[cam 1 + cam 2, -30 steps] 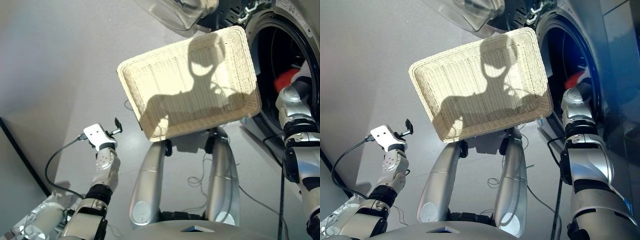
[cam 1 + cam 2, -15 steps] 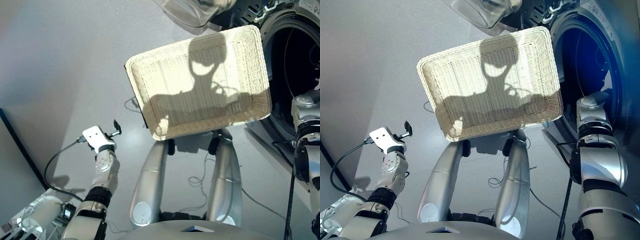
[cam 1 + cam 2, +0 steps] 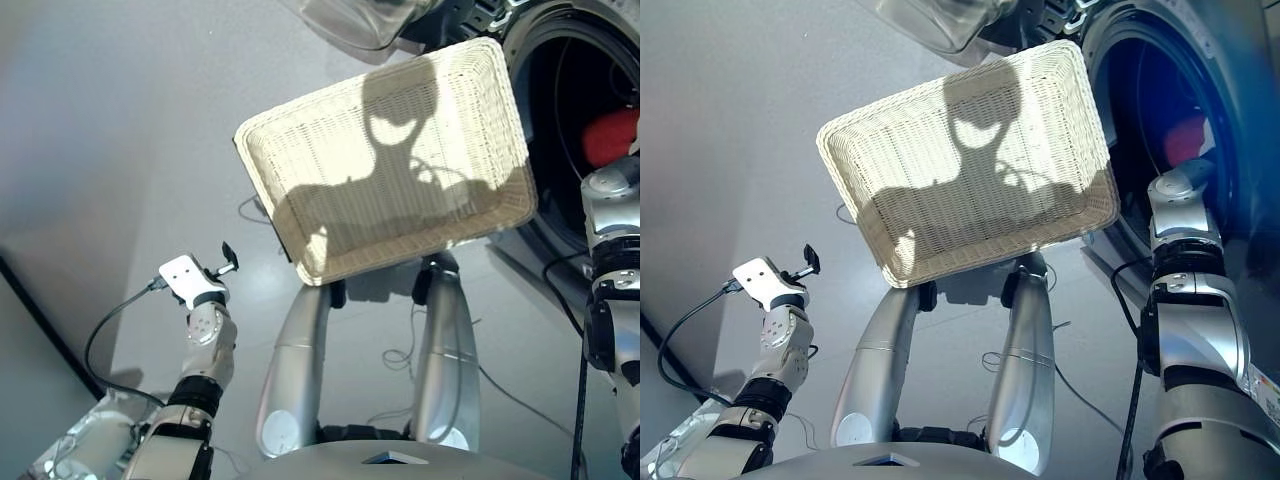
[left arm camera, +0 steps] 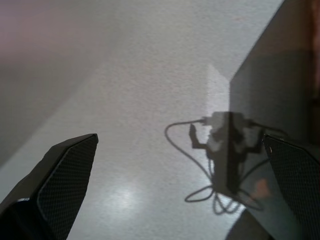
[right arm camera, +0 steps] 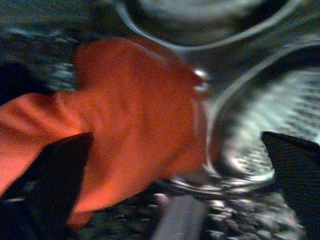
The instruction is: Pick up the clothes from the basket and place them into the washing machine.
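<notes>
We are judging the red cloth (image 5: pixel 125 120) soft and light, best pinched at a fold; right gripper (image 5: pixel 175 200) is gaping wide, holding nothing.

The basket (image 3: pixel 300 150) was woven cream wicker, ribbed and matt. The red cloth (image 5: pixel 125 115) ahead of the right claw (image 5: pixel 175 200) looked soft and matt against the drum's (image 5: pixel 250 125) shiny perforated metal. The left claw's fingers (image 4: pixel 65 175) were black with a fine textured grip; the floor (image 4: pixel 140 100) beyond them was smooth, faintly glossy grey.
</notes>
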